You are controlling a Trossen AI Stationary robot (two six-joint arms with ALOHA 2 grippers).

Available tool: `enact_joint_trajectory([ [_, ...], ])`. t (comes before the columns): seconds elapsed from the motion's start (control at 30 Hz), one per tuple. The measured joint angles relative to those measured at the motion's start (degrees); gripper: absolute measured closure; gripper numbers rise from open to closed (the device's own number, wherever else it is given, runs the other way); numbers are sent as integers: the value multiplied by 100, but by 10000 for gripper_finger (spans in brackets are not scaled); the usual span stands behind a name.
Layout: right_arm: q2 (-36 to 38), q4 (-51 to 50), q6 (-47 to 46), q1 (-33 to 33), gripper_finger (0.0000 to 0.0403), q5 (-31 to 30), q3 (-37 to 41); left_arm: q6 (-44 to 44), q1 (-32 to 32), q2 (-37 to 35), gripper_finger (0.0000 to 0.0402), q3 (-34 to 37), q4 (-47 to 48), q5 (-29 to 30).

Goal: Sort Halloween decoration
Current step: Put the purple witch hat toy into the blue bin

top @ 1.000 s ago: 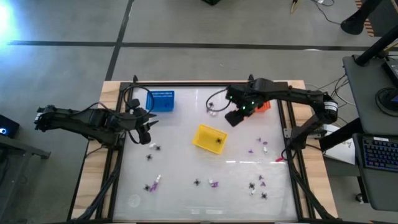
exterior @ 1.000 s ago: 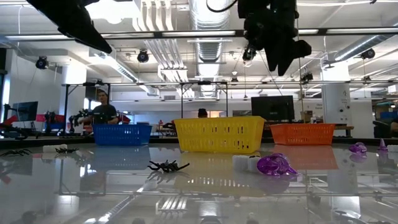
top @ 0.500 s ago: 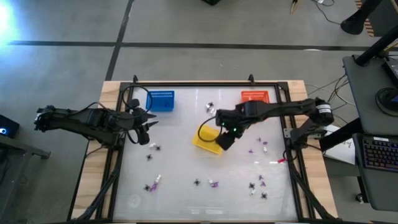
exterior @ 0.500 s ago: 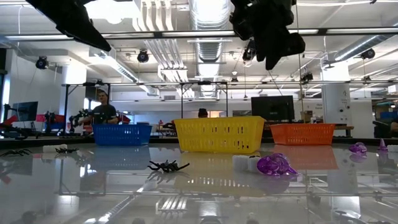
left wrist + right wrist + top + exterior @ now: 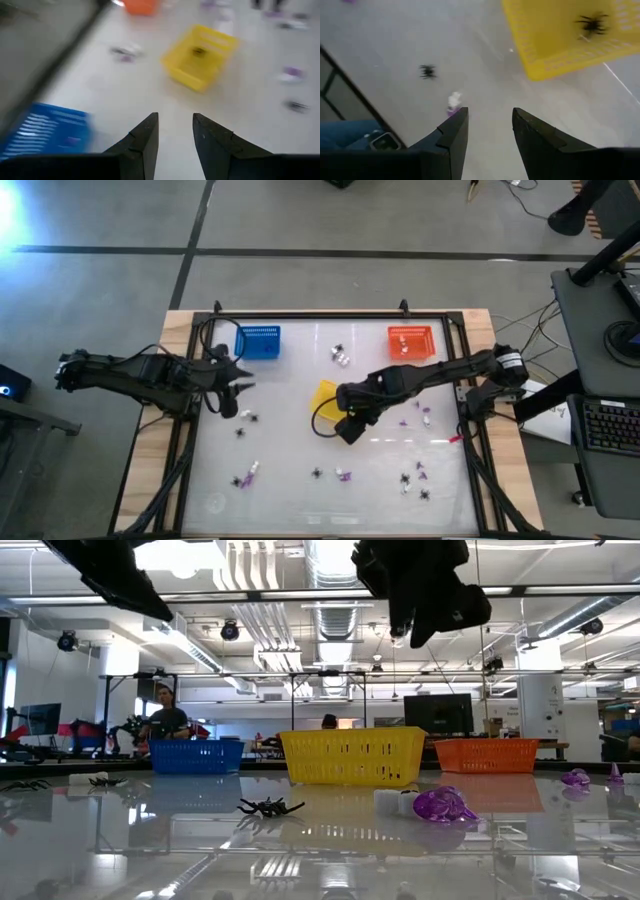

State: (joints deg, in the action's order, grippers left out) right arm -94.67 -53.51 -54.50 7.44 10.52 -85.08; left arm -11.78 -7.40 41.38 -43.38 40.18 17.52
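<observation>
The Halloween decoration lies scattered on the glass table (image 5: 290, 450): black spiders (image 5: 247, 418) (image 5: 316, 473) (image 5: 270, 807), purple and white bits (image 5: 343, 476) (image 5: 247, 475) (image 5: 418, 418) (image 5: 443, 805). My right gripper (image 5: 350, 427) (image 5: 490, 125) hangs open and empty above the table, by the near side of the yellow basket (image 5: 325, 393). One spider (image 5: 592, 22) lies in that basket. Another spider (image 5: 427, 71) and a white-purple bit (image 5: 453, 102) lie below and ahead of the gripper. My left gripper (image 5: 234, 385) (image 5: 175, 131) waits open and empty at the table's left, near the blue basket (image 5: 258, 342).
The orange basket (image 5: 411, 340) stands at the far right with a white bit in it. White bits (image 5: 340, 355) lie between the blue and orange baskets. A black frame (image 5: 300, 315) rims the table. In the low view a person (image 5: 165, 720) stands far behind the table.
My right gripper has swung from beside the orange basket toward the table's near left, passing over the yellow basket and sinking a little, turning as it went. Its fingers have stayed open. My left gripper has turned slightly in place. No piece has moved.
</observation>
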Motion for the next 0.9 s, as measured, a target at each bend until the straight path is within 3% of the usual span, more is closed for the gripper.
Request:
enact_joint_trajectory([
  [0.17, 5, 8, -257, 46, 257, -267, -1, -565, -19, 1, 298, 0, 352, -1213],
  [0.33, 17, 7, -404, 57, 257, -312, -2, -756, -87, 31, 287, 0, 827, -1825],
  [0.57, 8, 9, -502, 57, 257, -312, -2, -1437, -262, 87, 267, 0, 1134, -2157],
  [0.9, 7, 10, -328, 57, 257, -332, -2, -2177, -1228, 429, 287, 220, 973, -2031],
])
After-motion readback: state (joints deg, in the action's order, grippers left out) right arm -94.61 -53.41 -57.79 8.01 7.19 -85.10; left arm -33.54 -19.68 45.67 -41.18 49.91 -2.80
